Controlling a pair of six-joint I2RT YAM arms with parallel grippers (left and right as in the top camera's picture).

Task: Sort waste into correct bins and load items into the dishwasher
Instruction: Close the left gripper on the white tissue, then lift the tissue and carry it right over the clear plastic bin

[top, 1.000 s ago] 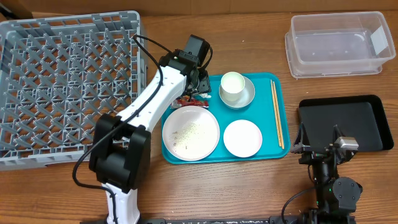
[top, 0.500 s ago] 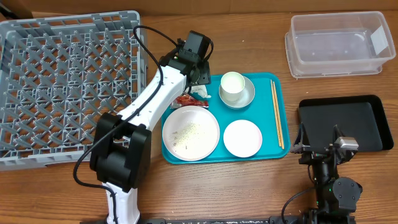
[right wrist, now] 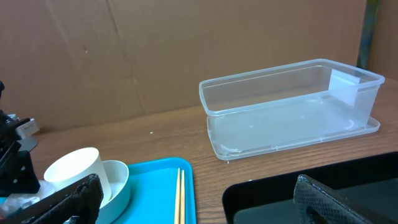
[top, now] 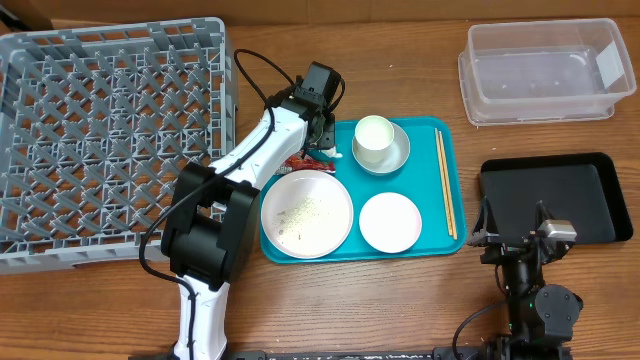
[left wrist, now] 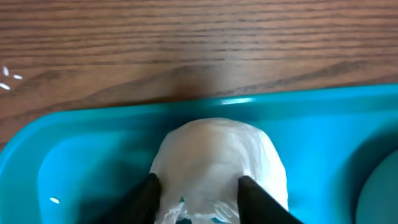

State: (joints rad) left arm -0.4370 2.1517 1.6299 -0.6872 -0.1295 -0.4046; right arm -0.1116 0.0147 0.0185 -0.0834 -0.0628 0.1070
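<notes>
While my left gripper (left wrist: 199, 194) pinches the napkin (left wrist: 214, 149) on the tray (left wrist: 93, 130), nothing is sorted yet (rack (top: 100, 130) bare, plate (top: 307, 212) waiting).

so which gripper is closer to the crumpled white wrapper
Left. The left gripper has its fingers either side of the white wrapper on the teal tray; the right gripper sits well off, by the black tray.

left pincer (left wrist: 199, 200) lower, around tissue wad (left wrist: 214, 152)

My wooden bench (top: 400, 60) carries a grey dish rack (top: 120, 25) at left, a teal tray (top: 425, 172) mid-way, a clear tub (top: 540, 80) and black tray (top: 550, 200) at right.
</notes>
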